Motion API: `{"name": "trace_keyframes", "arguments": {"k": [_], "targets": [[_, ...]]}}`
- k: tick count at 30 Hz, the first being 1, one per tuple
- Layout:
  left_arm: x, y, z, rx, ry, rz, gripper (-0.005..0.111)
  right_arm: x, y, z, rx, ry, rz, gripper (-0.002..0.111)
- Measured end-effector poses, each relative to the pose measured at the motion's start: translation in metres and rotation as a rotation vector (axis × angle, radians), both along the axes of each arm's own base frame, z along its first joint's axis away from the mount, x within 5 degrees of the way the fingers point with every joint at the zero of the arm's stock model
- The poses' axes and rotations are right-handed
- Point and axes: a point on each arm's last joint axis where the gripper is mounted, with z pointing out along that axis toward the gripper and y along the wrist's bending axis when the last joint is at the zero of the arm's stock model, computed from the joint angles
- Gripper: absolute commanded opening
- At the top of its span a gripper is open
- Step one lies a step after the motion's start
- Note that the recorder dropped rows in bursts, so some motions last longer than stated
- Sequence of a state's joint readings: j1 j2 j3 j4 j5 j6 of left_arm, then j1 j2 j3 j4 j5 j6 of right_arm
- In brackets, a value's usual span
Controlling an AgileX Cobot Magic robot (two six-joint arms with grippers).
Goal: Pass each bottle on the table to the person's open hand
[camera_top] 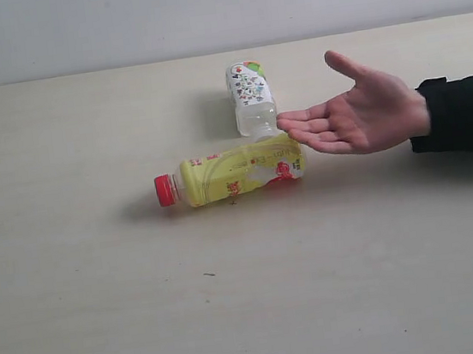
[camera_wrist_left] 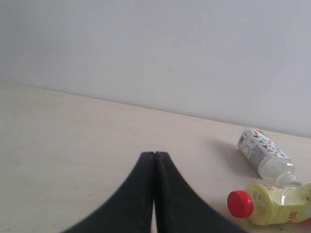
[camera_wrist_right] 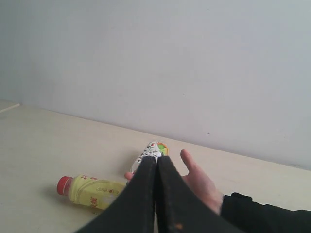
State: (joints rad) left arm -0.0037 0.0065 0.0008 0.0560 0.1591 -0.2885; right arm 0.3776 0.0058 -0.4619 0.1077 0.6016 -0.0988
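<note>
Two bottles lie on their sides on the beige table [camera_top: 107, 314]. The yellow bottle with a red cap [camera_top: 232, 172] [camera_wrist_left: 274, 204] [camera_wrist_right: 90, 191] points its cap left. Behind it lies the short bottle with a patterned label [camera_top: 251, 97] [camera_wrist_left: 262, 152] [camera_wrist_right: 151, 150]. A person's open hand [camera_top: 354, 115] [camera_wrist_right: 199, 184] reaches in from the right, palm up, fingertips beside both bottles. My left gripper [camera_wrist_left: 154, 156] is shut and empty, well away from the bottles. My right gripper [camera_wrist_right: 156, 159] is shut and empty too. Neither gripper shows in the exterior view. The other bottles are out of view.
A dark sleeve [camera_top: 466, 114] covers the person's forearm at the right edge. A pale wall [camera_top: 216, 7] rises behind the table's far edge. A small dark speck [camera_top: 209, 274] marks the tabletop in front of the yellow bottle.
</note>
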Motion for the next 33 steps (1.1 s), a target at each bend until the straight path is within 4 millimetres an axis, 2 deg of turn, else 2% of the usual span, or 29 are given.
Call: {"name": "trace_keyframes", "arguments": {"k": [7, 12, 16, 24, 27, 28, 30, 33], "targets": [[0.000, 0.000, 0.000, 0.000, 0.000, 0.000, 0.002, 0.008, 0.002, -0.012, -0.111, 0.010, -0.003, 0.000], [0.000, 0.000, 0.000, 0.000, 0.000, 0.000, 0.002, 0.023, 0.010, -0.005, -0.059, 0.020, 0.012, 0.000], [0.000, 0.000, 0.000, 0.000, 0.000, 0.000, 0.002, 0.045, 0.020, 0.005, -0.117, 0.083, 0.028, 0.000], [0.000, 0.000, 0.000, 0.000, 0.000, 0.000, 0.002, 0.102, 0.056, 0.042, -0.250, 0.319, 0.191, 0.000], [0.000, 0.000, 0.000, 0.000, 0.000, 0.000, 0.002, 0.141, 0.083, 0.053, -0.275, 0.477, 0.339, 0.000], [0.000, 0.000, 0.000, 0.000, 0.000, 0.000, 0.002, 0.163, 0.097, 0.051, -0.278, 0.569, 0.404, 0.000], [0.000, 0.000, 0.000, 0.000, 0.000, 0.000, 0.002, 0.188, 0.117, 0.044, -0.267, 0.675, 0.522, 0.000], [0.000, 0.000, 0.000, 0.000, 0.000, 0.000, 0.002, 0.213, 0.142, 0.036, -0.178, 0.741, 0.697, 0.000]]}}
